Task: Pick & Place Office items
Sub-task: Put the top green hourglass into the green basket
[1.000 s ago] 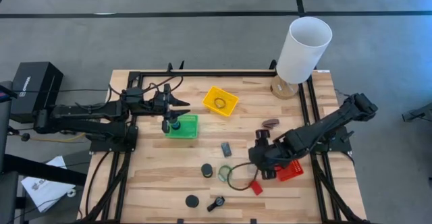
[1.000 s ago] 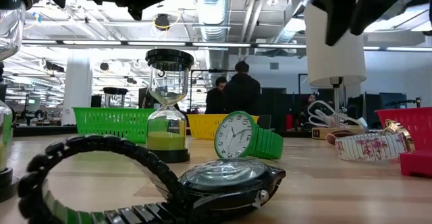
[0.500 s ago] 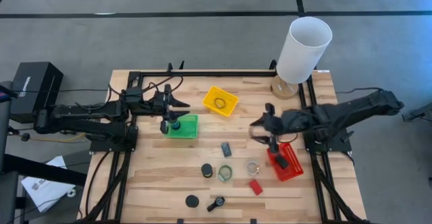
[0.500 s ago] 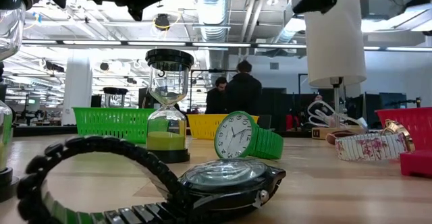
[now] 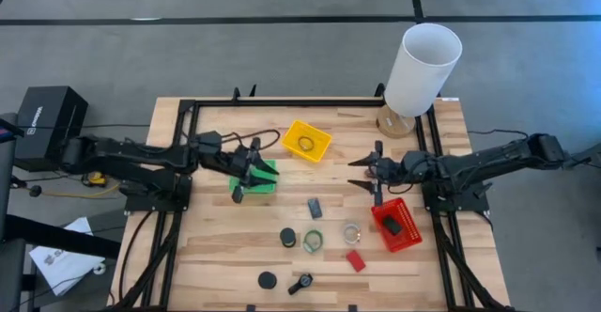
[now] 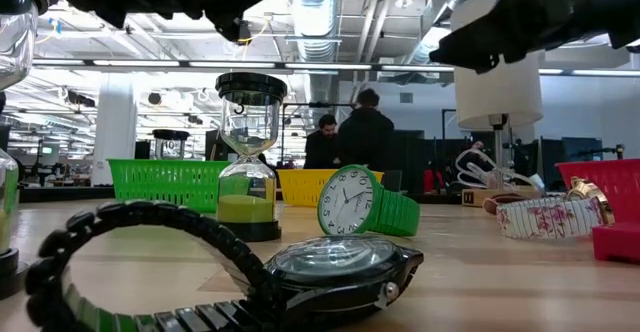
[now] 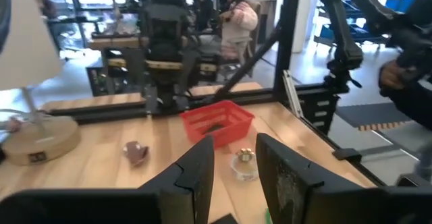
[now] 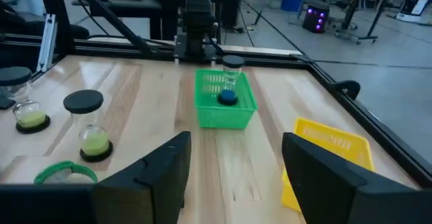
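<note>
**Office items wait on the table as both arms hover**

Office items, among them a green-strapped watch (image 5: 313, 241) and two sand timers (image 8: 93, 142), lie scattered in front of and to the left of the right gripper (image 5: 362, 174), whose fingers stand wide apart and empty beside the red tray (image 5: 398, 239). The left gripper (image 5: 250, 169), partly parted, grips nothing over the green tray (image 5: 266, 185), where a blue-based timer (image 8: 228, 96) stands.

- The table (image 5: 235, 256) is evenly, brightly lit from overhead (shadows stay soft).
- Ceiling lights (image 6: 150, 62) glare in the low view.
- The near watch (image 6: 300, 272) is blurred.
</note>
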